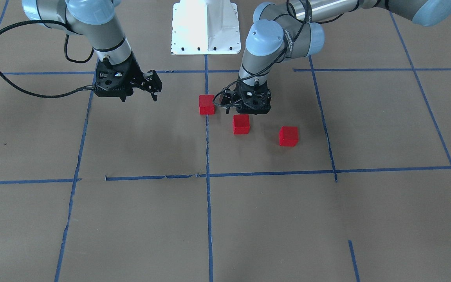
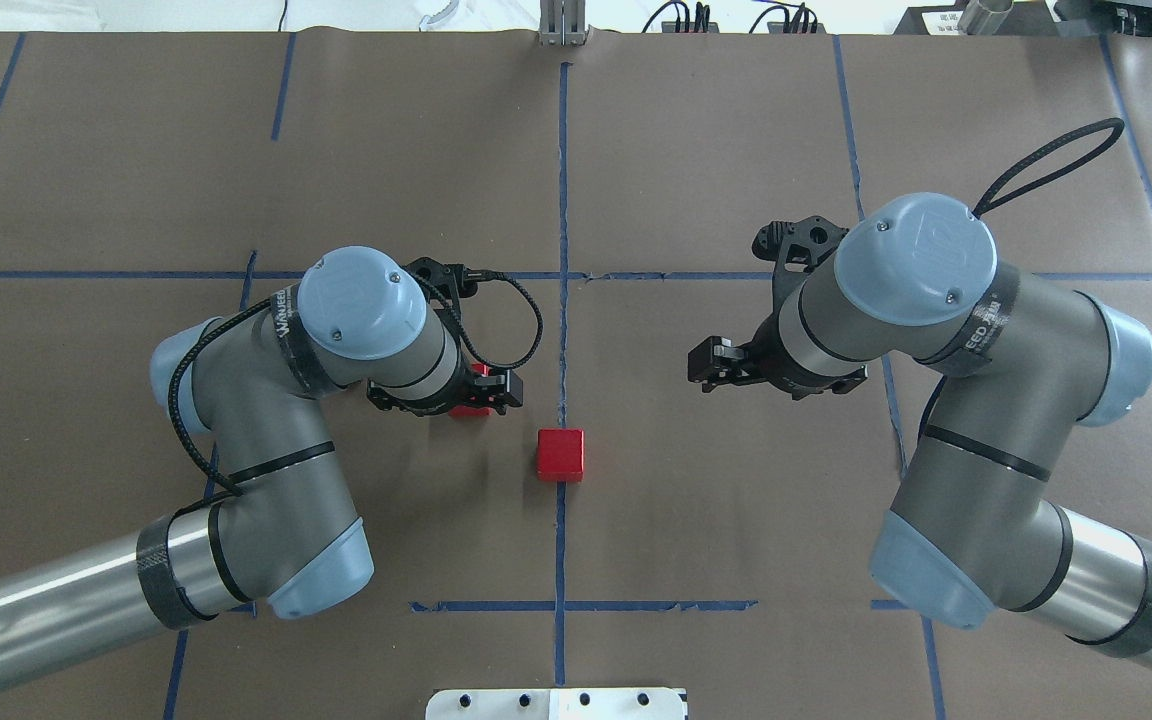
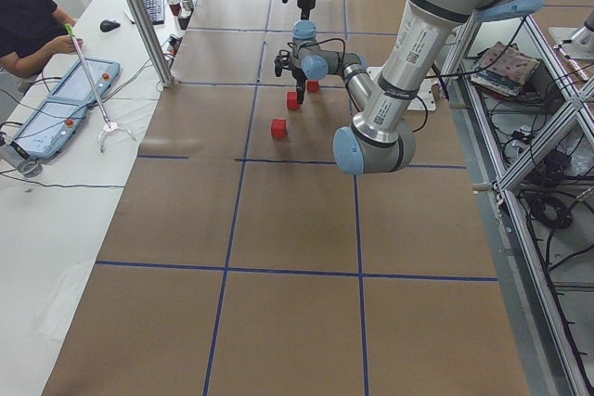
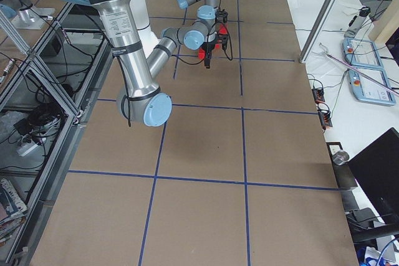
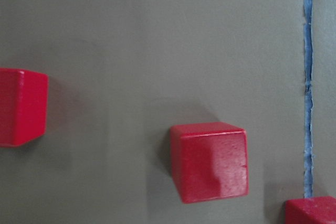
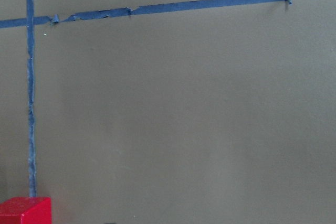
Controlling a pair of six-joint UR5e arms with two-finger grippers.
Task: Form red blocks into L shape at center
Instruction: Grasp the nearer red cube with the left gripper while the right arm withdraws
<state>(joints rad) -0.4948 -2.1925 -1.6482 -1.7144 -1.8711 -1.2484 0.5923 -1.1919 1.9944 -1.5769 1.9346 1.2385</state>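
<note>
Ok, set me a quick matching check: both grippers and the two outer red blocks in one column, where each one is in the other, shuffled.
Things:
1. left gripper
2. right gripper
3. red block nearest the robot's base
4. red block farthest to the robot's left

Places:
a. on the blue centre tape line
b. over bare brown paper, apart from every block
c. hidden under the left arm in the overhead view
d. right at the middle red block

Pairs: 1-d, 2-b, 3-a, 4-c.
</note>
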